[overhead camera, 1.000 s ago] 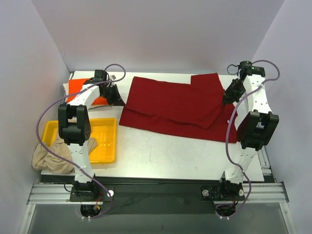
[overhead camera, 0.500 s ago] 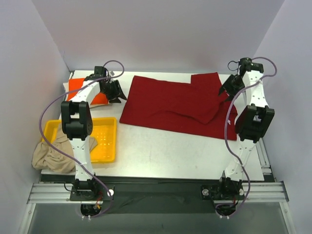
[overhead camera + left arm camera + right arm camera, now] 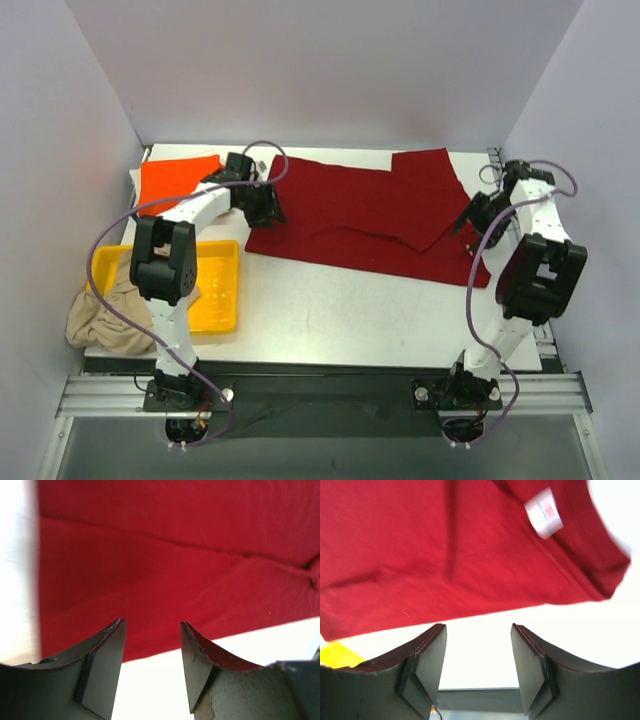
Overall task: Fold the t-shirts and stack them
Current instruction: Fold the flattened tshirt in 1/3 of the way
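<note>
The dark red t-shirt (image 3: pixel 360 215) lies spread across the middle of the table, with one layer folded over at its right. My left gripper (image 3: pixel 268 207) hangs open over the shirt's left edge, nothing between its fingers; in the left wrist view the red cloth (image 3: pixel 165 565) fills the space beyond the open left gripper (image 3: pixel 152 630). My right gripper (image 3: pixel 468 220) is open by the shirt's right edge. The right wrist view shows the shirt (image 3: pixel 445 550) and its white label (image 3: pixel 544 517) past the empty right gripper (image 3: pixel 478 630). An orange t-shirt (image 3: pixel 178 180) lies folded at the back left. A beige t-shirt (image 3: pixel 100 320) is crumpled at the left.
A yellow tray (image 3: pixel 215 285) sits at the front left, with the beige cloth draped over its left side. A white edge (image 3: pixel 136 180) shows under the orange shirt. Walls close in the back and both sides.
Both grippers have opened and let go of the red shirt. The left one moved right onto the shirt's left edge; the right one moved nearer. The shirt has settled flat.
</note>
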Action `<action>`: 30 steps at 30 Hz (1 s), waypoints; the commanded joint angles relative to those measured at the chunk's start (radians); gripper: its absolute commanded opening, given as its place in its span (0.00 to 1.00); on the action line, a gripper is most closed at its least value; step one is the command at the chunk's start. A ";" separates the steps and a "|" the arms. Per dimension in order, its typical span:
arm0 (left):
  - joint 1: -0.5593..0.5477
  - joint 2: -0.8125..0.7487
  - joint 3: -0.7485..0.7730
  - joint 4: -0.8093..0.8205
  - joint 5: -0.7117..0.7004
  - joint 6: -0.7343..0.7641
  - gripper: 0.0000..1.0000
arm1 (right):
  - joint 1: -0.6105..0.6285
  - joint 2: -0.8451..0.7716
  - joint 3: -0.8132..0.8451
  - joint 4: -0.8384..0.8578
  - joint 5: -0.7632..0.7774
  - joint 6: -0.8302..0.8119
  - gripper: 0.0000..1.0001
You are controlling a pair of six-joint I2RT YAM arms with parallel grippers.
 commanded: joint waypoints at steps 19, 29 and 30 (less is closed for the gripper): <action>-0.049 0.021 -0.235 0.281 0.054 -0.062 0.58 | -0.025 0.091 -0.303 0.117 0.090 -0.026 0.48; -0.051 -0.063 -0.395 0.277 -0.013 -0.031 0.58 | -0.028 0.077 -0.438 0.074 0.156 -0.003 0.49; -0.051 -0.082 -0.431 0.283 -0.018 -0.033 0.58 | -0.029 0.071 -0.452 0.073 0.158 -0.001 0.49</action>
